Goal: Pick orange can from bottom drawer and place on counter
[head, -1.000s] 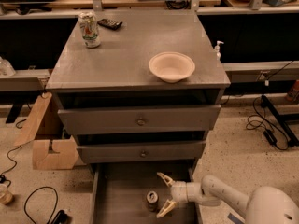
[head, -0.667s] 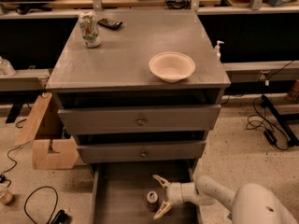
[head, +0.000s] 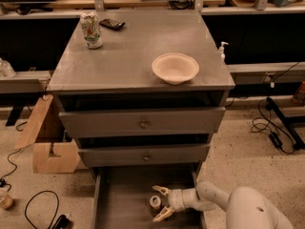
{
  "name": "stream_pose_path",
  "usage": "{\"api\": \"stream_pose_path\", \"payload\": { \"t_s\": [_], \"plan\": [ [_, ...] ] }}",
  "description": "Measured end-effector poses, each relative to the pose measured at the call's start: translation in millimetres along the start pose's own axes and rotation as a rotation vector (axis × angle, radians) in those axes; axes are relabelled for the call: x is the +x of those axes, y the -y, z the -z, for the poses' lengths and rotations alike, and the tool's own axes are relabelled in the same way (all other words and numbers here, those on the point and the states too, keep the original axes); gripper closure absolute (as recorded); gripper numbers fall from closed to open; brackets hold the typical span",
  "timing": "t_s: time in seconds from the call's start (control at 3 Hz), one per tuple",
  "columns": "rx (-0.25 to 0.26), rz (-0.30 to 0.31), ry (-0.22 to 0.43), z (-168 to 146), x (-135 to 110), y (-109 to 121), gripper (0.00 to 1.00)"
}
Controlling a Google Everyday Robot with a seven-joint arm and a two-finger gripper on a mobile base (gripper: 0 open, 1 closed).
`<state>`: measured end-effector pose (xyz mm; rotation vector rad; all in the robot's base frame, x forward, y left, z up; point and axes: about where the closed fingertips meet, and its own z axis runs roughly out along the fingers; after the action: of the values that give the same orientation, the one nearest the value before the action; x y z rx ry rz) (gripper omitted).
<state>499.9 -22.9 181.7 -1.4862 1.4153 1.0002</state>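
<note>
Counter (head: 128, 56): broad grey slab topping the drawer cabinet, taken here as the reference for all entries; its front half is bare apart from the bowl. Bottom drawer (head: 119, 199): directly below the counter's front edge, at floor level, pulled out toward the camera, flat floor showing. Robot arm (head: 217, 198): the only arm, pale, entering low from beyond the counter's right front corner and reaching leftward into the drawer. Cardboard box (head: 45, 142): on the floor below the counter's left edge. Bowl (head: 175, 67): cream, on the counter toward its right front. White can (head: 91, 30): printed, upright at the counter's left rear corner. Gripper (head: 158, 204): inside the drawer, below the middle of the counter's front edge, jaws spread wide with one yellowish finger (head: 162, 191) on the far side of the can and the other on the near side, neither seen to touch. Orange can (head: 155, 202): standing on the drawer floor between those fingers, silver top upward, long axis vertical and square to the closing line; judged ready for the jaws to close, lift and carry up to the counter
</note>
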Motion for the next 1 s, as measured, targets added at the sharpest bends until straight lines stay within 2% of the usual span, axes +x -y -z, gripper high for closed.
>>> {"api": "stream_pose_path", "payload": {
  "t_s": [0.33, 0.67, 1.0],
  "plan": [
    [-0.005, -0.014, -0.005, -5, -4, -2, 0.41],
    [-0.009, -0.04, 0.016, -3, -27, -8, 0.65],
    [0.012, -0.094, 0.056, 22, -72, -19, 0.88]
  ]
}}
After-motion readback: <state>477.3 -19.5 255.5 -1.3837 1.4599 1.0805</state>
